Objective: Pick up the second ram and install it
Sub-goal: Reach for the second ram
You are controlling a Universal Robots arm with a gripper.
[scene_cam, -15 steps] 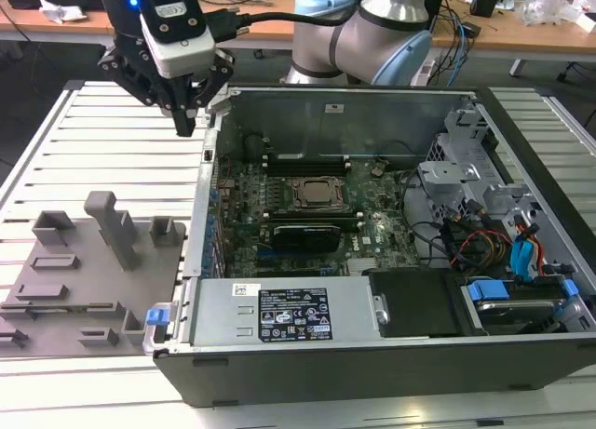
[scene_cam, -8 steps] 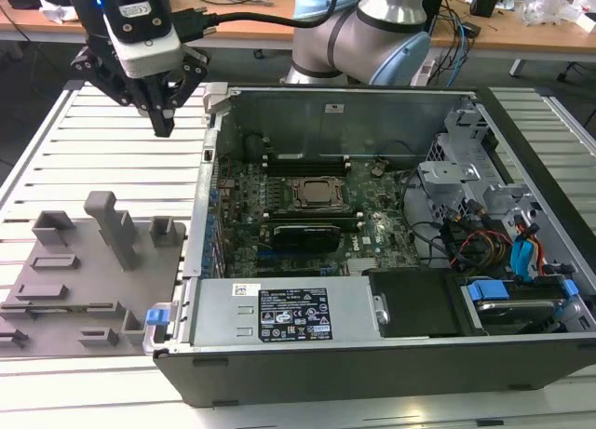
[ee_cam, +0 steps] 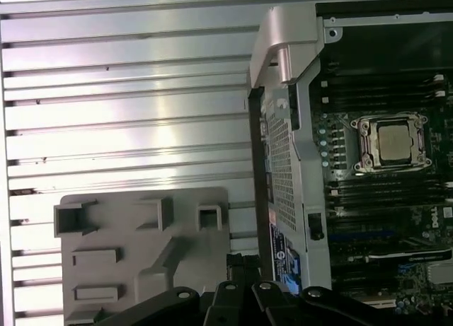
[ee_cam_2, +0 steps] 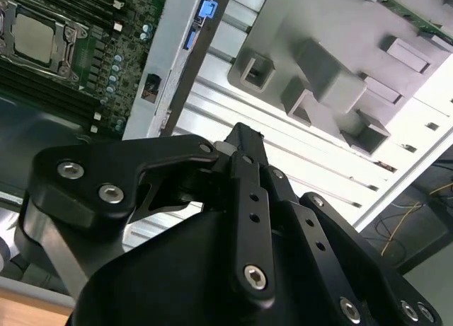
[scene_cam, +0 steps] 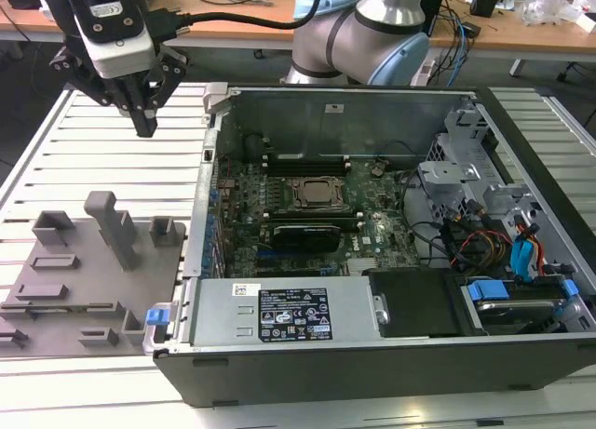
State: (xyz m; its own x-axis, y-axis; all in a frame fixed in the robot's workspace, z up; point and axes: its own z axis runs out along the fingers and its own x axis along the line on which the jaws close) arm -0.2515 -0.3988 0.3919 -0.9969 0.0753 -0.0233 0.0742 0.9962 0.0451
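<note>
In the exterior view my gripper (scene_cam: 146, 127) hangs over the slatted table, above and behind the grey tray (scene_cam: 37, 331) and to the left of the open computer case (scene_cam: 372, 355). Its black fingers (scene_cam: 142, 113) meet at a point, shut, with nothing between them. The second wrist view has the gripper (ee_cam_2: 244, 136) in the foreground, and beyond it a thin green strip (ee_cam_2: 414, 2) runs across the tray; it looks like the second ram. The motherboard (scene_cam: 372, 238) with its processor socket (scene_cam: 310, 193) lies inside the case.
Upright grey blocks (scene_cam: 112, 226) and pockets stand on the tray. The case's metal side wall (scene_cam: 200, 206) rises between tray and motherboard. Drive bays and cables (scene_cam: 494, 243) fill the case on the exterior view's right. The arm's base (scene_cam: 372, 29) stands behind the case.
</note>
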